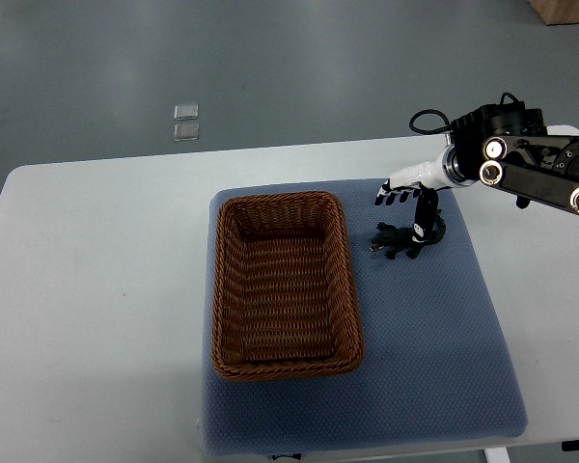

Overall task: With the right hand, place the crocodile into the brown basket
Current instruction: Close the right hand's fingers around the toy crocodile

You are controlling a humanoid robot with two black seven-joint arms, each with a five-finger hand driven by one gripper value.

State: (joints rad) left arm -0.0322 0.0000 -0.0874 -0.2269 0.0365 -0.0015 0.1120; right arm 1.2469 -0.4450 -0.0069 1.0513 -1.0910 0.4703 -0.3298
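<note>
The crocodile [398, 239], a small dark toy, lies on the blue mat [425, 338] just right of the brown basket [230, 289]. The woven basket stands empty on the mat's left half. My right hand [405, 207] comes in from the right edge and hovers right over the crocodile. Its fingers [390, 196] are stretched out to the left, above the toy and apart from it. Its dark thumb [426, 218] points down at the toy's right end; whether it touches is unclear. The hand holds nothing.
The mat covers the middle of a white table [96, 289], whose far edge runs just behind the hand. Two small clear squares [185, 122] lie on the grey floor beyond. A brown box corner [565, 10] shows at the top right.
</note>
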